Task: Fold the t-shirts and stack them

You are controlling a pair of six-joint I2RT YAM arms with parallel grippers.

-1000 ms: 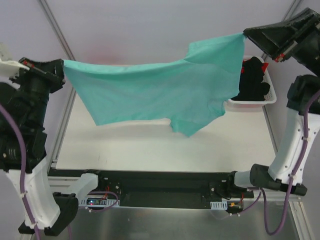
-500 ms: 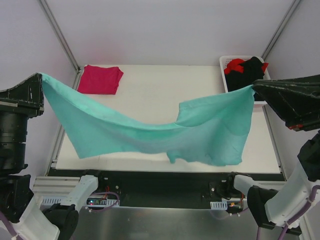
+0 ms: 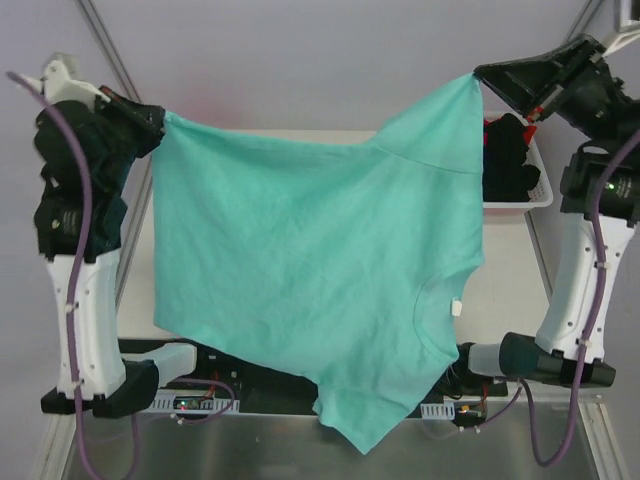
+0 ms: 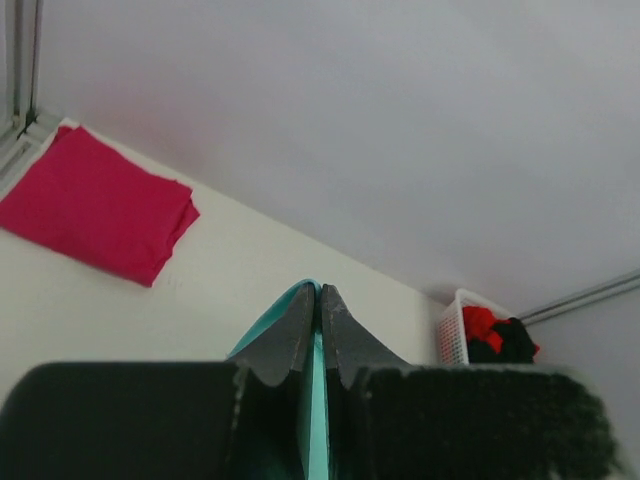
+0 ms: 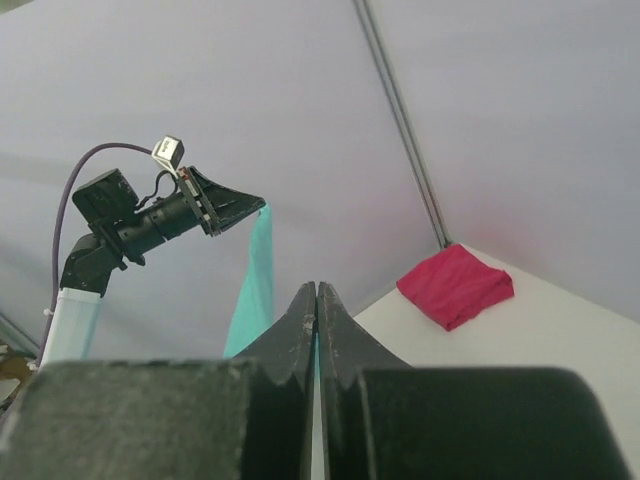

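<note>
Aloft, the left gripper (image 3: 158, 119) and right gripper (image 3: 481, 75) each clamp tightly on the teal t-shirt (image 3: 300, 260).

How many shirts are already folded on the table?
1: the pink shirt, far left corner. The hanging teal shirt blocks the top view; others may be hidden.

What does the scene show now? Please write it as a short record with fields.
held: teal t-shirt, spread in the air between both tools
left tool: shut on one upper corner
right tool: shut on the other upper corner
folded: magenta t-shirt, on the table, far left
basket: white, holds black and red garments
</note>
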